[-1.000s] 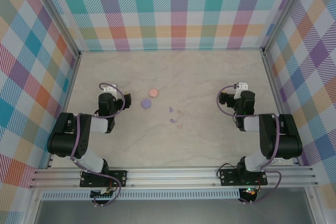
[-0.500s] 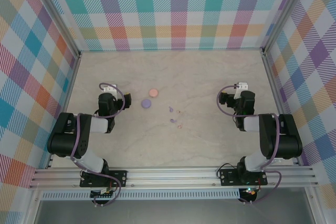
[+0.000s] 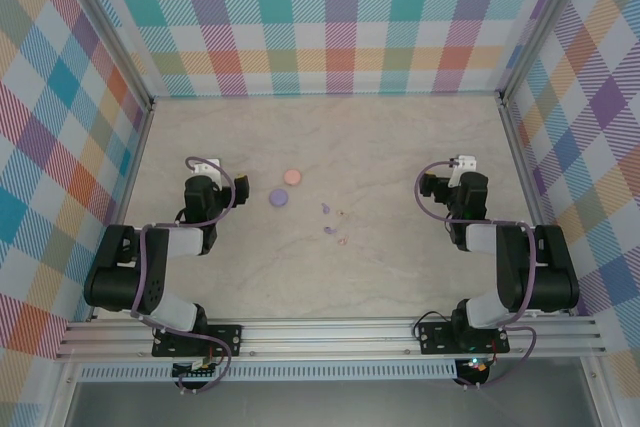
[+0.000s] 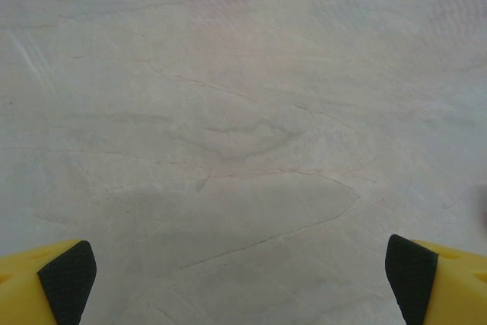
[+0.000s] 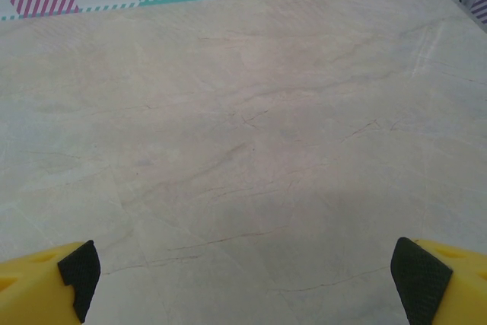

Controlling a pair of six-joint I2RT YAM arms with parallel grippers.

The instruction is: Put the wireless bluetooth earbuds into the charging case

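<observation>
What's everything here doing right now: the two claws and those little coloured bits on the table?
left gripper, open, holding nothing.
right gripper, open, holding nothing.
purple earbuds, loose on the table, not in any case.
pale pink earbuds, loose on the table among the purple ones.
purple disc, lying flat; open or closed too small to tell.
salmon-pink disc, lying flat beside the purple disc.

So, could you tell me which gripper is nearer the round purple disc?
Left. The left gripper sits just left of the purple disc; the right gripper is well to its right, past the earbuds.
</observation>
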